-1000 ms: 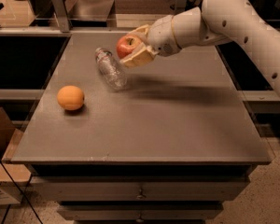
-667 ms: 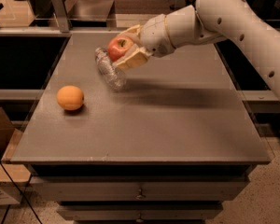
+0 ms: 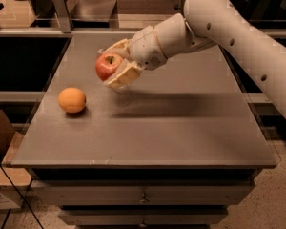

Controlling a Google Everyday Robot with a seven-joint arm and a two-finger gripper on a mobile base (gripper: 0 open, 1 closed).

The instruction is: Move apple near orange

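Note:
The red apple [image 3: 107,66], with yellowish patches, is held in my gripper [image 3: 112,66], which is shut on it a little above the table's left-middle. One cream finger [image 3: 118,46] lies on the apple's far side and the other on its near side. The orange [image 3: 72,99] rests on the grey table [image 3: 181,128] near the left edge, below and to the left of the apple, about one fruit's width away. My white arm [image 3: 214,23] reaches in from the upper right.
The table's left edge runs just beyond the orange, with a cardboard box [image 3: 0,142] on the floor below it. Drawers [image 3: 143,194] sit under the front edge. A metal frame [image 3: 62,8] stands behind the table.
My gripper has carried the apple to the left and toward the front, closer to the orange. The clear bottle seen earlier is now hidden behind the gripper. The orange has not moved.

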